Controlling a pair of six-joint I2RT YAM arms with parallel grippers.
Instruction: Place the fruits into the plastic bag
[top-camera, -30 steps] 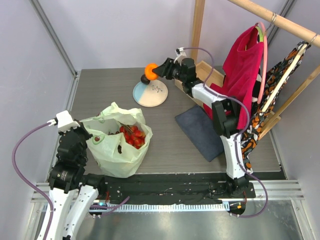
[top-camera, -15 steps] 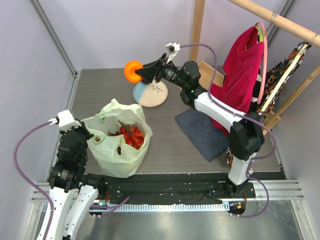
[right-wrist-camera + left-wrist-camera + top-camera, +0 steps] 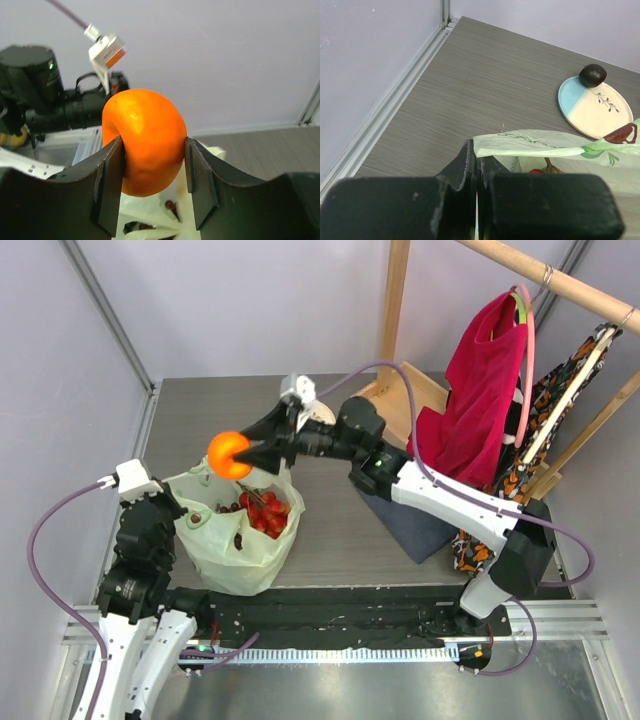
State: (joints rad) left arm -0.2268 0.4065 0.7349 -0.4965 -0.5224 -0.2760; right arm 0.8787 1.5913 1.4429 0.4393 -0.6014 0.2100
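My right gripper [image 3: 240,454] is shut on the orange [image 3: 227,454] and holds it above the far left rim of the plastic bag [image 3: 232,550]; in the right wrist view the orange [image 3: 145,141] sits between both pads over the bag's mouth [image 3: 150,220]. The pale green bag stands open at the table's near left with red fruits [image 3: 270,514] and dark grapes [image 3: 229,508] inside. My left gripper [image 3: 478,160] is shut on the bag's rim [image 3: 530,142], holding it open. A dark brown-purple round fruit [image 3: 592,75] rests on the far edge of the plate [image 3: 600,112].
A dark blue cloth [image 3: 400,502] lies right of centre. A wooden frame [image 3: 400,310] with a rail carries a red garment [image 3: 480,380] and a patterned cloth [image 3: 560,410] on the right. The cell walls close the left and far sides.
My right arm swung left and toward me from above the plate, carrying the orange to above the bag's far left rim. The left arm and bag stayed put.
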